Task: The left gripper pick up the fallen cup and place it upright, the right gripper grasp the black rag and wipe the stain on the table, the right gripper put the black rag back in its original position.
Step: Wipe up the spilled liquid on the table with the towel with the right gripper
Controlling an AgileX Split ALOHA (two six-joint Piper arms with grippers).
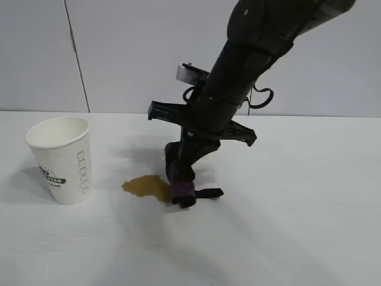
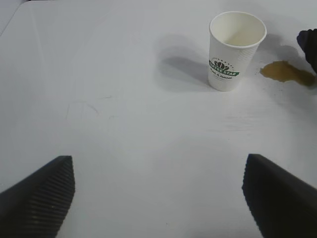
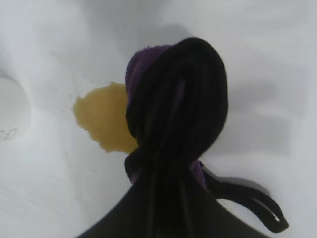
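The white paper cup (image 1: 61, 159) stands upright at the left of the table (image 1: 297, 226). To its right lies the amber stain (image 1: 146, 187). My right gripper (image 1: 182, 179) reaches steeply down from above, shut on the black rag (image 1: 183, 192) with purple stripes. The rag touches the table at the stain's right edge, and its thin tail (image 1: 209, 193) trails to the right. In the right wrist view the bunched rag (image 3: 173, 99) covers one side of the stain (image 3: 101, 116). My left gripper (image 2: 158, 198) hangs open and empty over bare table, well away from the cup (image 2: 233, 49).
A grey wall runs behind the table's far edge. The left arm is outside the exterior view. Bare tabletop lies in front of the stain and to the right of the right arm.
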